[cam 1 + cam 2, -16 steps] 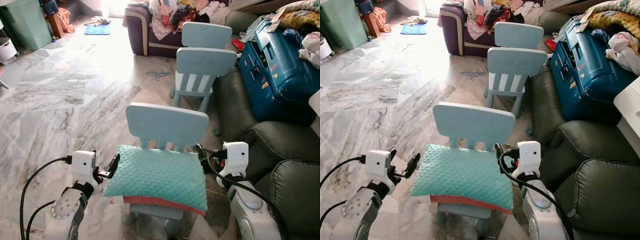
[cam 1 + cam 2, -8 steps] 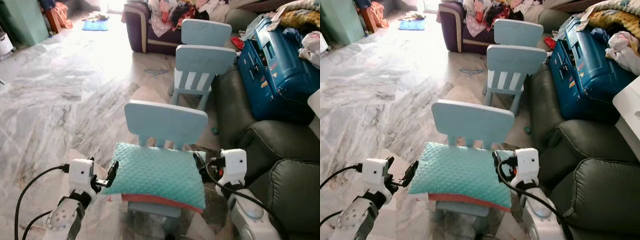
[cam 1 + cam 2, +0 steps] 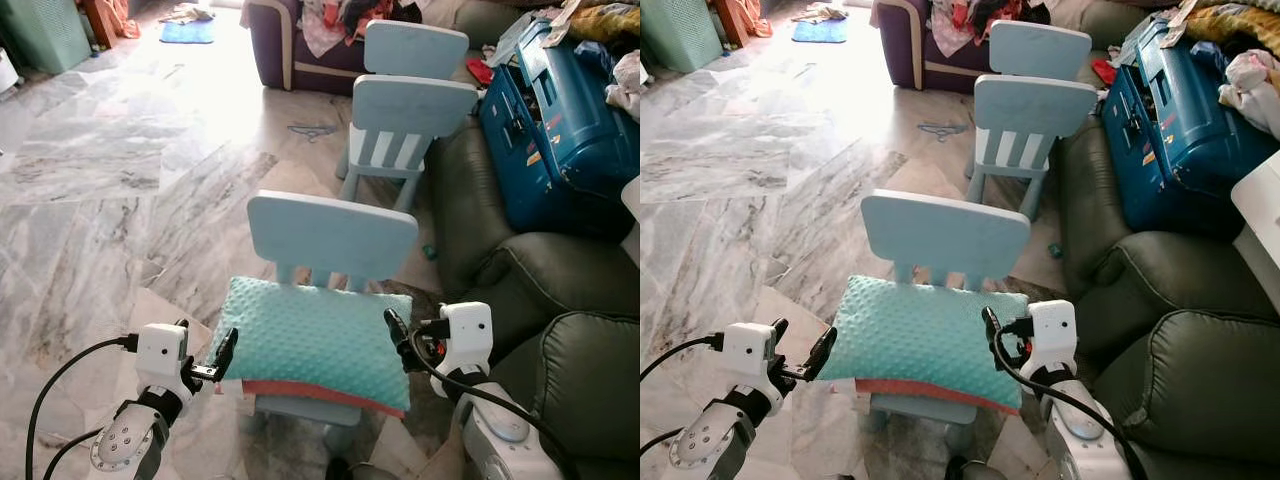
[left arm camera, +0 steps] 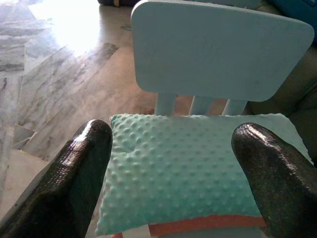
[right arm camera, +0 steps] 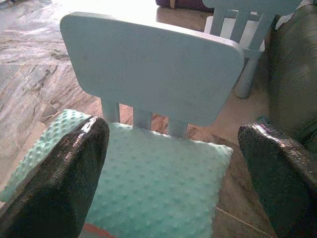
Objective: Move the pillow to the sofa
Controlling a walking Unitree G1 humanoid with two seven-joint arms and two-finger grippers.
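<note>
A teal dotted pillow (image 3: 315, 343) with an orange underside lies on the seat of a small light-blue chair (image 3: 332, 236) just before me. My left gripper (image 3: 224, 352) is open at the pillow's left edge, near its front corner. My right gripper (image 3: 397, 338) is open at the pillow's right edge. In the left wrist view the pillow (image 4: 183, 168) lies between and beyond the two black fingers (image 4: 74, 183). The right wrist view has the pillow (image 5: 158, 191) and the chair back (image 5: 148, 69) between its fingers (image 5: 64, 183). The dark green sofa (image 3: 540, 300) stands to the right.
Two more light-blue chairs (image 3: 410, 110) stand behind the near one. A blue case (image 3: 545, 130) and heaped clothes lie on the sofa. A purple sofa (image 3: 290, 50) piled with clothes is at the back. Marble floor (image 3: 120, 180) opens to the left.
The camera has shifted and tilted down a little. Both grippers have come lower and stay at the pillow's two sides. The pillow still rests on the chair.
</note>
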